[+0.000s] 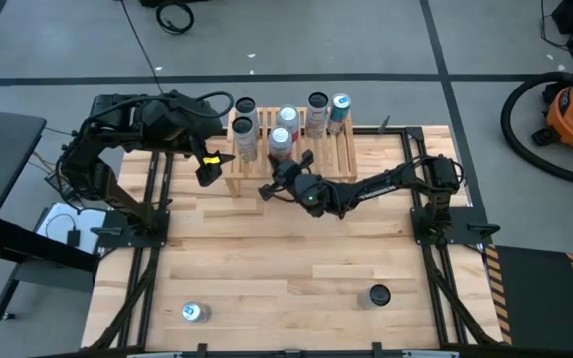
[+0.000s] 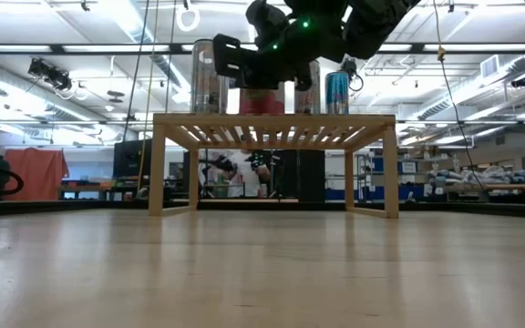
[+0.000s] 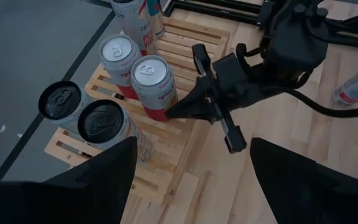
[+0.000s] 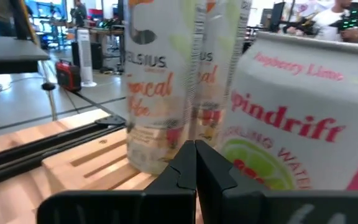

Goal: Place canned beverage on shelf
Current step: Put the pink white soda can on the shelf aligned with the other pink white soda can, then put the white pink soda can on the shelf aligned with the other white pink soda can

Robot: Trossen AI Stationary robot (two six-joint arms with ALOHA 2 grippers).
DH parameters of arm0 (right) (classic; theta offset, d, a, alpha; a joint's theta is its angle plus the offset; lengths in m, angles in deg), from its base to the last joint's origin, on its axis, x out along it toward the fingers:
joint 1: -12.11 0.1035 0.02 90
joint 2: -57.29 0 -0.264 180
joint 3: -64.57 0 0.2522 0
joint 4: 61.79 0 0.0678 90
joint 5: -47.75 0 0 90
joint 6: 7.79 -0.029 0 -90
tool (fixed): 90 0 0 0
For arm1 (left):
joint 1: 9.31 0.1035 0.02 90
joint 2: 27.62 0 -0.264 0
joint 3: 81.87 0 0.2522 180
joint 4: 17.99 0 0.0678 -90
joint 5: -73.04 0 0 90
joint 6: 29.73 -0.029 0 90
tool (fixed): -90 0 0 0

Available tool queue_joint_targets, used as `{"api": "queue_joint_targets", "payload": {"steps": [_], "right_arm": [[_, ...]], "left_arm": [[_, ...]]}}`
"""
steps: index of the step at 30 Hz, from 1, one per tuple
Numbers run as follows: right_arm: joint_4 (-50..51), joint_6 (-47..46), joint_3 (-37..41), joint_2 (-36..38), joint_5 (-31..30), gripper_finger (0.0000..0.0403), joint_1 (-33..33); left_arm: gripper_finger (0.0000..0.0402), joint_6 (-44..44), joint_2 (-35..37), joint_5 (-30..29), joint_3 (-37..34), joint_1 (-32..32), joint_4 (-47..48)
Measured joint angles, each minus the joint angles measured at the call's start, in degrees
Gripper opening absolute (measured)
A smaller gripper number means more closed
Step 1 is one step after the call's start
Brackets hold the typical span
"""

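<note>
We saw the shelf [image 1: 291, 159] standing at the far edge of the table [image 1: 267, 259], with six cans on its slatted top. The right gripper [image 1: 266, 190] hung at the shelf's front edge, its fingers pressed together on nothing, their tips just in front of a red and white can [image 3: 154, 87]. That can stood upright on the slats beside a second silver-topped can [image 3: 120, 62], with two black-topped cans [image 3: 86, 115] toward the shelf's left end. The left gripper [image 1: 207, 169] hovered by the shelf's left end, its fingers [image 3: 92, 186] spread apart and holding nothing. Two more cans waited near the table's front edge, well apart from the shelf: a silver one [image 1: 195, 312] and a dark one [image 1: 378, 295].
</note>
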Motion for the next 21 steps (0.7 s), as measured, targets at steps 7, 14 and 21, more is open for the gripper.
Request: {"api": "queue_joint_targets", "payload": {"steps": [7,14,21], "right_arm": [[0.9,0.3,0.0,0.0,-2.9,0.0004,0.1],[0.9,1.2,0.0,0.0,-3.9,0.0004,0.4],[1.7,1.2,0.0,0.0,-4.1,0.0004,0.4]], "left_arm": [[0.0315,0.0,0.0,0.0,0.0,0.0,0.0],[0.0315,0.0,0.0,0.0,0.0,0.0,0.0],[0.0315,0.0,0.0,0.0,0.0,0.0,0.0]]}}
